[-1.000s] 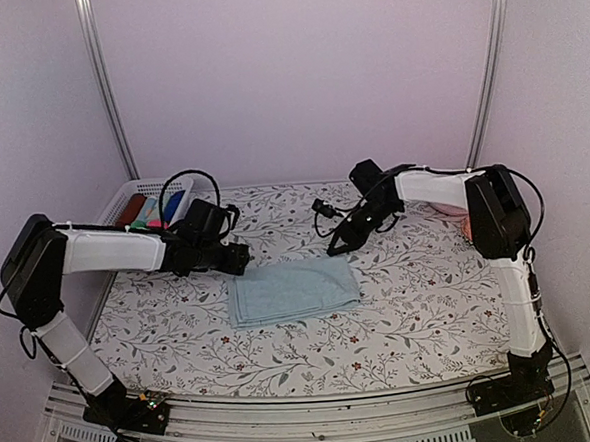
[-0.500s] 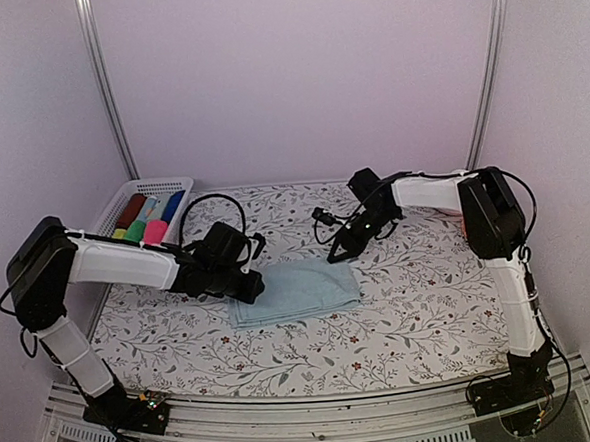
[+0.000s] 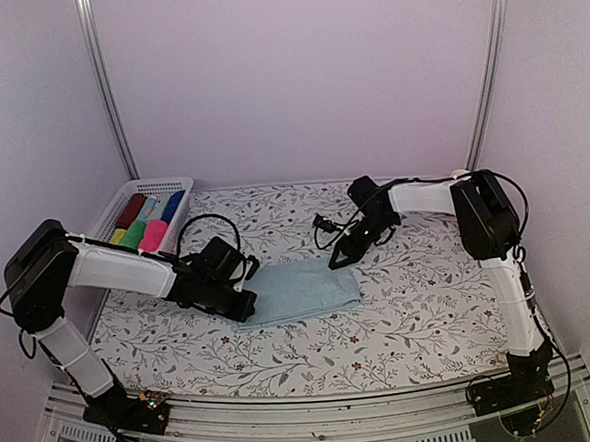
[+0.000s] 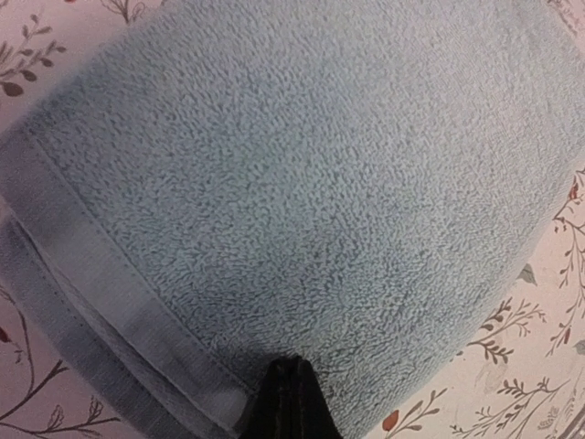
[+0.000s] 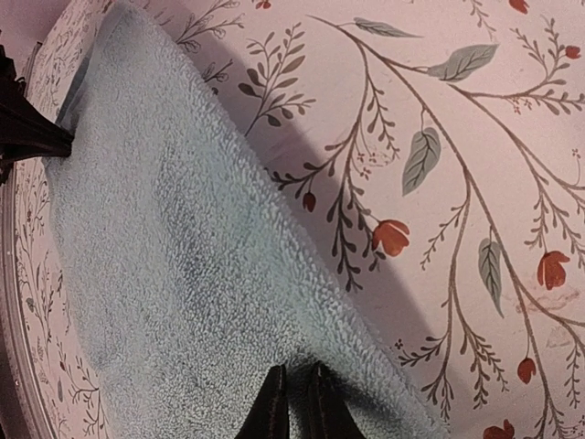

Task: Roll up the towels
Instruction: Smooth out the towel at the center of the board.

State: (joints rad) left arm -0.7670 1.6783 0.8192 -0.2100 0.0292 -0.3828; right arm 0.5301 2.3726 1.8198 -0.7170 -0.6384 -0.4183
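A pale blue towel [image 3: 304, 289] lies folded flat in the middle of the table, and it fills the left wrist view [image 4: 302, 183]. My left gripper [image 3: 248, 304] is at its near left corner, jaws together [image 4: 291, 364] and pinched into the pile just inside the hem. My right gripper [image 3: 338, 261] is at the far right corner. Its fingers stand a sliver apart [image 5: 294, 370] and nip the towel [image 5: 183, 256] close to its edge. A bright pink roll [image 3: 156, 234] lies in the white basket [image 3: 163, 184].
The basket at the back left also holds red, dark blue, green and yellow rolls. A floral cloth [image 3: 401, 315] covers the table. Metal posts [image 3: 107, 92] rise at both back corners, and a rail runs along the near edge.
My left arm moved back from the towel's far left corner to its near left corner, and its jaws closed. My right gripper dropped onto the far right corner.
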